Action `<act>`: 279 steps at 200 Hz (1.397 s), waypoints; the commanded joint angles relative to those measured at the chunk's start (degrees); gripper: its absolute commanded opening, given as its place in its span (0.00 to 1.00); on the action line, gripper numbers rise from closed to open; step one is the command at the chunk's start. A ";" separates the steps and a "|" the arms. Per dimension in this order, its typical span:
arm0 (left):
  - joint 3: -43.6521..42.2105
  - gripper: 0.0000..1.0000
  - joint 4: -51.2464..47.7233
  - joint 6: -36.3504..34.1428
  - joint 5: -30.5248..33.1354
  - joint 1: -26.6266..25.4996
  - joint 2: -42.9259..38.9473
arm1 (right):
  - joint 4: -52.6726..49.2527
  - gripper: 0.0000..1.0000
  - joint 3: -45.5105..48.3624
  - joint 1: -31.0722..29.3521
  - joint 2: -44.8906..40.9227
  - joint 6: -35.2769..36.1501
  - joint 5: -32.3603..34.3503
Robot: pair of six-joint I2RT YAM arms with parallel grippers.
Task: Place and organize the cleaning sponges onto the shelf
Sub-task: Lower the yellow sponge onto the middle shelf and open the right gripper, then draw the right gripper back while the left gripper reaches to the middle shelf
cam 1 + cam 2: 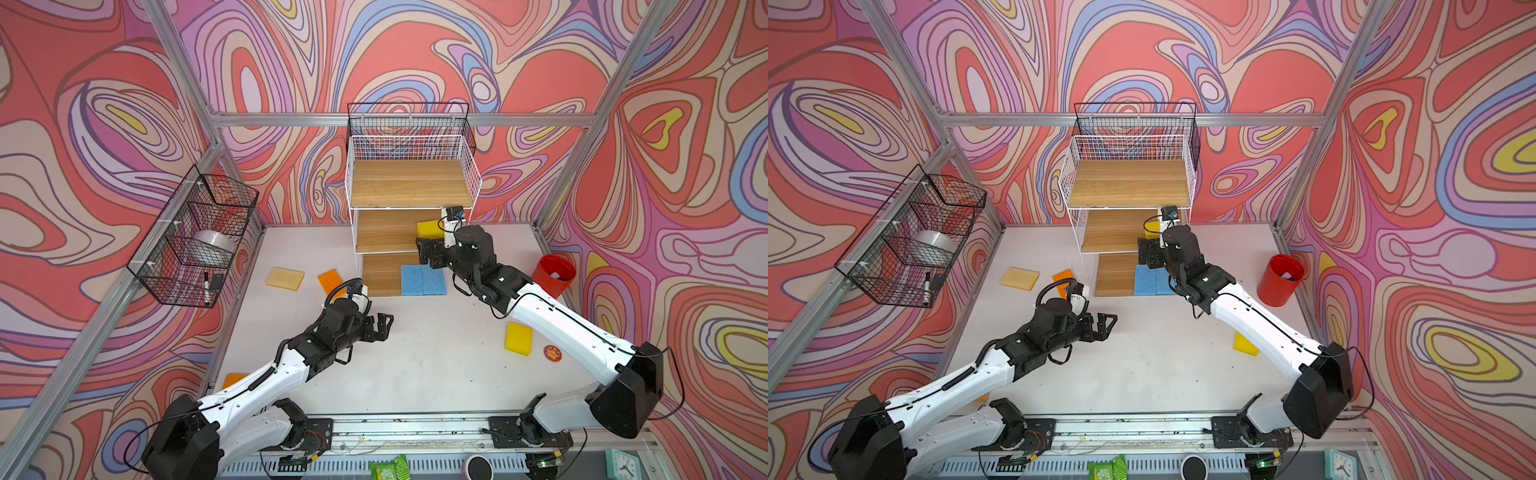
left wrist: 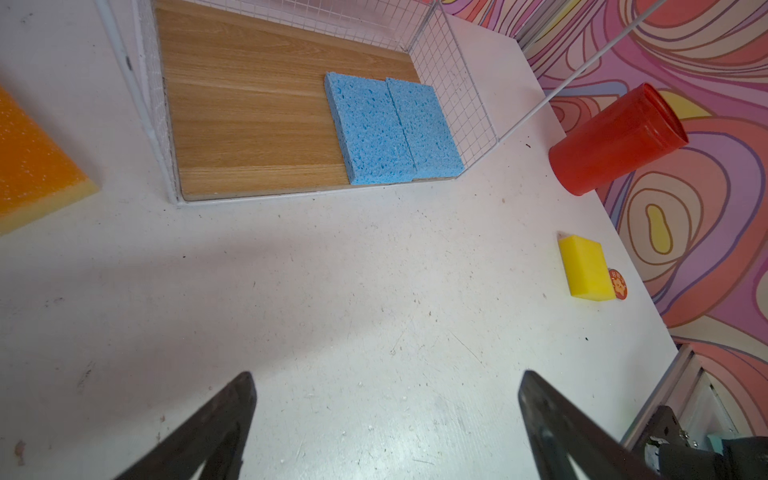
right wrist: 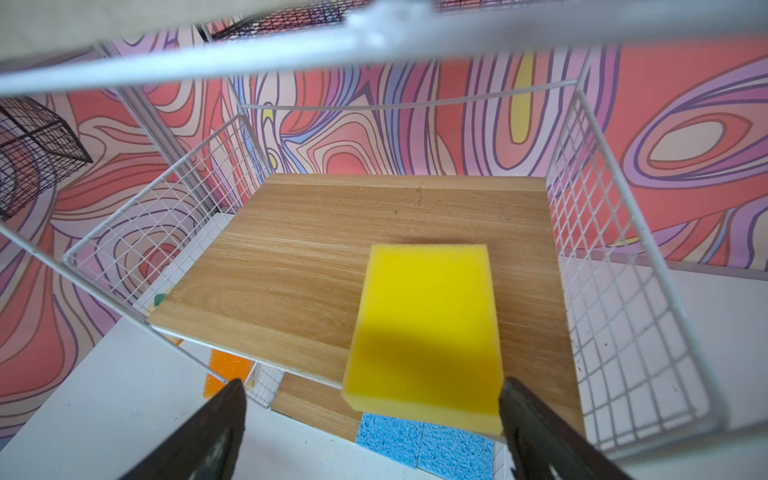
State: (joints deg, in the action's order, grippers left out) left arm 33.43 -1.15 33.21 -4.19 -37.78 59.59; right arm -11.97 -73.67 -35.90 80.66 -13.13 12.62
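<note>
Black fingers (image 3: 224, 419) of the right gripper (image 3: 372, 381) loom closest in the right wrist view, spread wide and clasping nothing; between them lies the shelved yellow sponge (image 3: 424, 328), flat on the middle tier of the shelf (image 3: 291, 257), its near end overhanging the board's front edge; one finger stands just beside its corner, though whether they touch cannot be told.

In both top views the shelf stands at centre back; the blue sponges (image 1: 411, 280) lie side by side, touching, at the right front of its lowest tier.

The left gripper (image 1: 384, 326) hovers over the table mid-frame, fingers likewise wide apart and empty.

Left of the shelf's foot lie the tan sponge (image 1: 285, 278) and the orange sponge (image 1: 331, 281); the half-hidden orange sponge (image 1: 234, 379) peeks from under the left arm at lower left; the loose yellow sponge (image 1: 518, 338) lies right of centre, just beside a red disc (image 1: 552, 353) whose pale figure and characters are too small to read.

Print on the green packet (image 1: 388, 468) at the bottom edge is too blurred to read.
</note>
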 commanded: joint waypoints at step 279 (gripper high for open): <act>36.34 0.65 4.64 -9.45 12.17 -6.76 25.36 | 1.67 0.99 28.17 12.83 -34.96 -3.84 -1.82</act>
State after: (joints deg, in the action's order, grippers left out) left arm 66.37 -0.75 27.90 6.50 -43.83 82.94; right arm -11.44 -47.00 -23.53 46.28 -16.32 10.04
